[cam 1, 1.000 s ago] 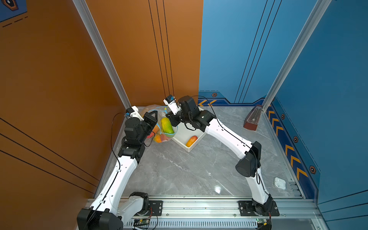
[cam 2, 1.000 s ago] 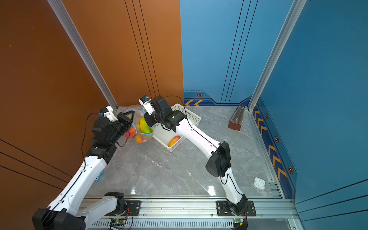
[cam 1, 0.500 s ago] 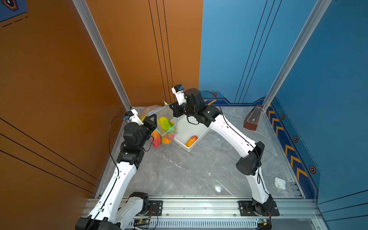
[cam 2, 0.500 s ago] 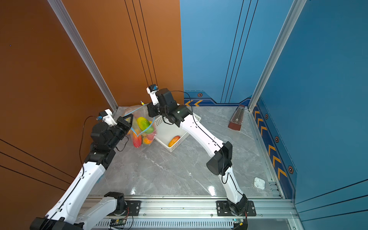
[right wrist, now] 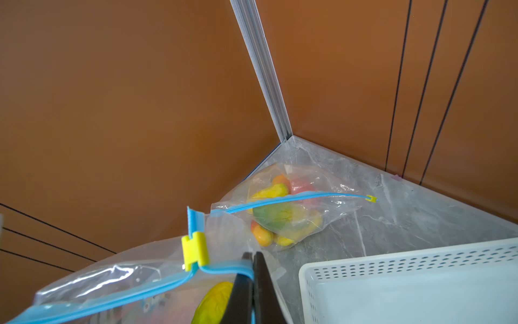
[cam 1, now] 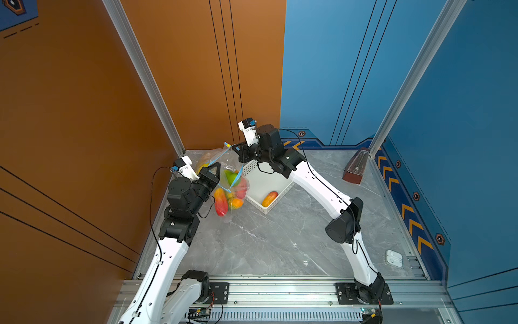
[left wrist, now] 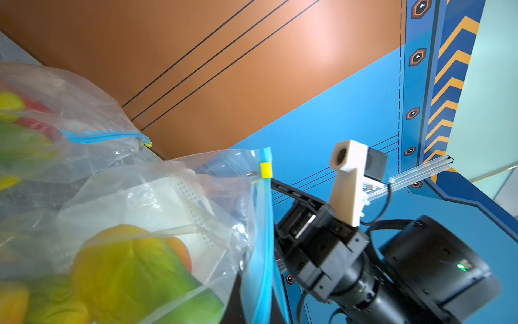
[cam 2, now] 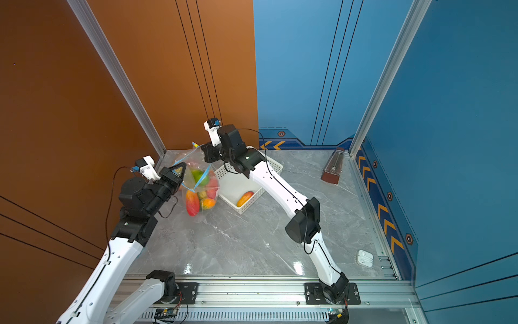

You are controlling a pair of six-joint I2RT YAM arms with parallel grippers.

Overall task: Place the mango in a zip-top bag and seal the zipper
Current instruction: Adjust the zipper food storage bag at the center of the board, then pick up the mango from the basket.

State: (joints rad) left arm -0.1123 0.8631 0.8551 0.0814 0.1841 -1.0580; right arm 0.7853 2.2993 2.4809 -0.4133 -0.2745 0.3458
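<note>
At the far left, my left gripper (cam 1: pixel 216 169) is closed on the left end of the zip-top bag (cam 1: pixel 234 182), as far as the top views show; its fingertips are hidden from its own wrist camera. Behind it, in the far-left corner of the table (cam 1: pixel 280 238), a second bag (right wrist: pixel 294 213) of fruit lies flat.

The bag I hold hangs lifted between my two grippers. Inside it sit a green mango (cam 1: pixel 231 176), a red one and some smaller fruit low down. The bag's two blue zipper strips run apart in both top views, so I judge the mouth to be open.

The yellow slider (right wrist: pixel 195 251) sits at the right end of the track. Just beside it my right gripper (right wrist: pixel 253 258) has its fingers pressed together on the blue strip.

Right of the bag stands the white basket (cam 1: pixel 280 199), with one mango in basket (cam 1: pixel 270 198) lying at its near side.

I judge the filling to be done for this bag and the sealing step to be in hand. Next I need to keep the left end taut, take the slider and draw it leftward along the track without letting the weight twist it.
</note>
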